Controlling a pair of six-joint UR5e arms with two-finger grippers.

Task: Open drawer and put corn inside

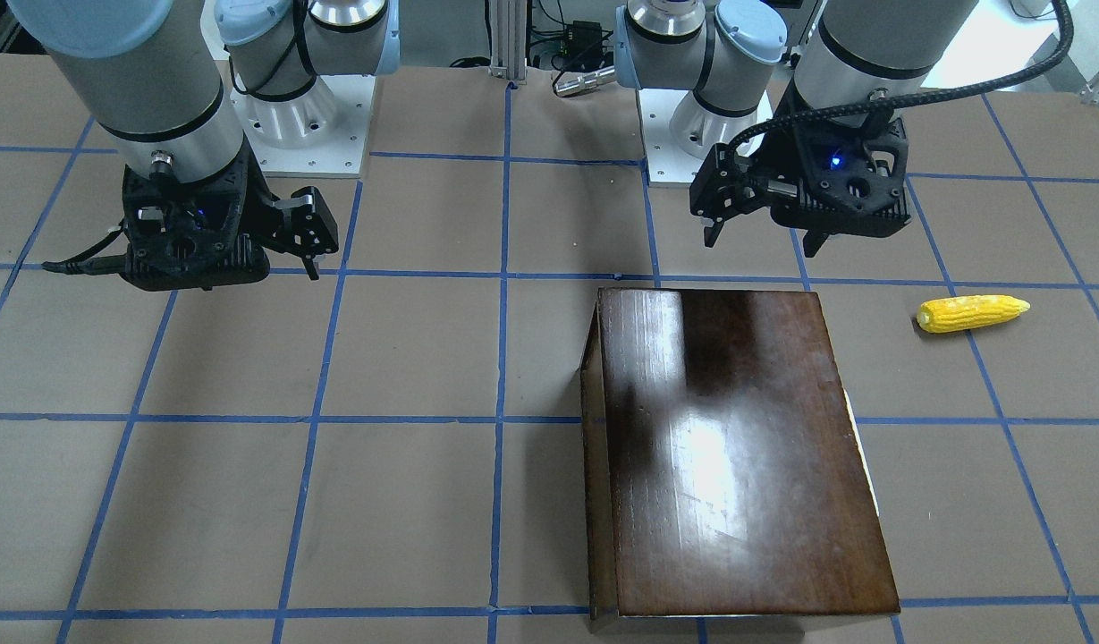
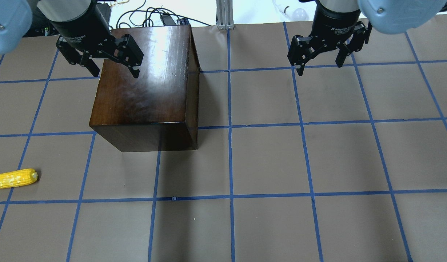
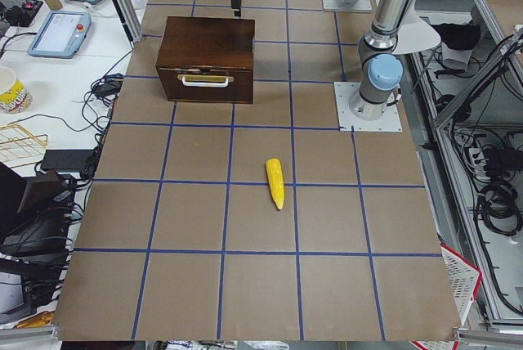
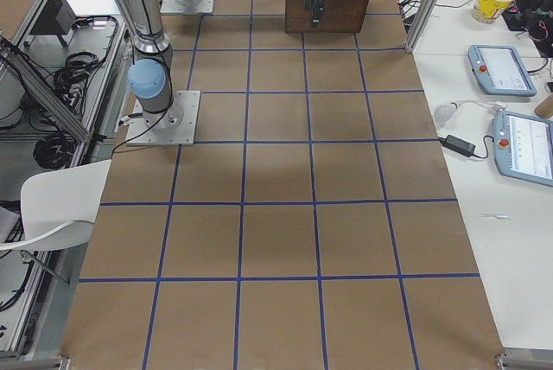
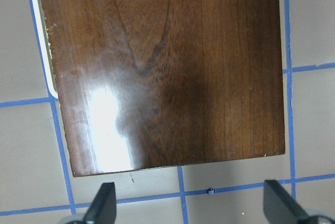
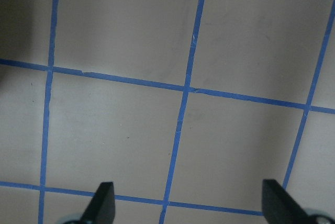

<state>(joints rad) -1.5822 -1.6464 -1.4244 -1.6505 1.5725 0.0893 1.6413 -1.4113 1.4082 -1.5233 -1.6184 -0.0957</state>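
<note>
The left gripper point(image 2: 116, 72) and right gripper point(image 2: 320, 67) both had their fingers spread wide. The corn point(image 2: 13, 178) lay far from them, and the drawer point(image 3: 204, 91) was shut.

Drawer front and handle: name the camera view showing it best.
Exterior left: it faces the dark brown drawer front of the glossy dark wooden box, white handle included. Front-facing and left wrist views catch only a sliver of the handle past the box's edge; overhead and exterior right show other faces; right wrist shows none of it.

Box point(image 2: 143, 91) bulking up on the left half of your table point(image 2: 281, 163), drawer point(image 3: 204, 92) front facing open tabletop, corn point(image 3: 276, 182) well apart, room on every side.
</note>
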